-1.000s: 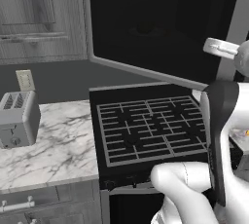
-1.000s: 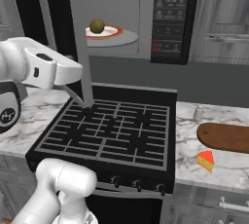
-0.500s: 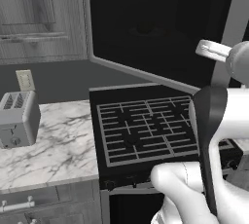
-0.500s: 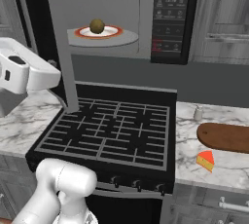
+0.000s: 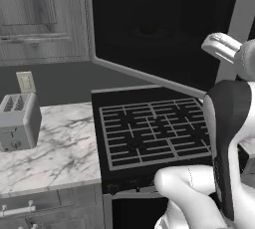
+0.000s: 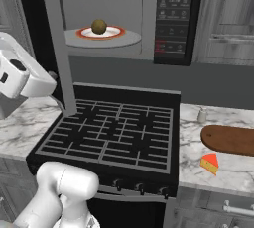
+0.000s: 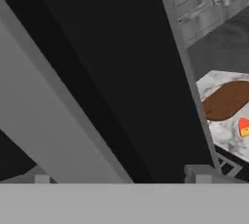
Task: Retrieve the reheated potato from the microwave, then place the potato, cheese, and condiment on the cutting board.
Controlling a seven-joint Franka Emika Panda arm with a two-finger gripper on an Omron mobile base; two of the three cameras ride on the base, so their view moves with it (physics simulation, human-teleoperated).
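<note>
Potato (image 6: 99, 26): small, round, brownish

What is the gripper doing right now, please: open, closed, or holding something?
Gripper: open, holding nothing; its fingertips stand apart beside the microwave door.

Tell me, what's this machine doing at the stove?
The robot arm is at the microwave, whose door stands wide open. Inside, the potato sits on a plate, not yet taken out. On the counter to the right of the stove lie the cutting board, the cheese in front of it and the condiment behind it; nothing is on the board yet.
</note>
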